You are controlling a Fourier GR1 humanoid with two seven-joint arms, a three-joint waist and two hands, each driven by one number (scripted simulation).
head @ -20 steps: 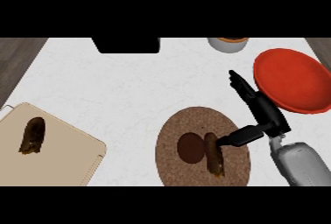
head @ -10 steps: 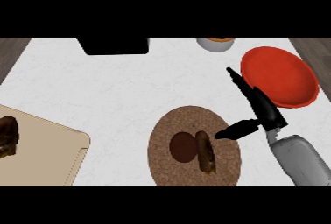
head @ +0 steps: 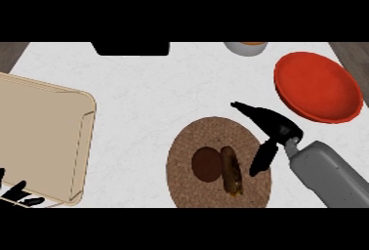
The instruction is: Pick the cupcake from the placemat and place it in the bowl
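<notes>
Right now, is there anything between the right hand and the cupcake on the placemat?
Yes. In the head view, a long brown item separates the right hand from the cupcake; the thumb hangs just right of it, seemingly not touching.

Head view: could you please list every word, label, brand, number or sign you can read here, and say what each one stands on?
None: no text can be read anywhere in this view.
The red bowl, the round placemat, the cupcake, the beige tray and the white counter show no lettering or marks.
</notes>
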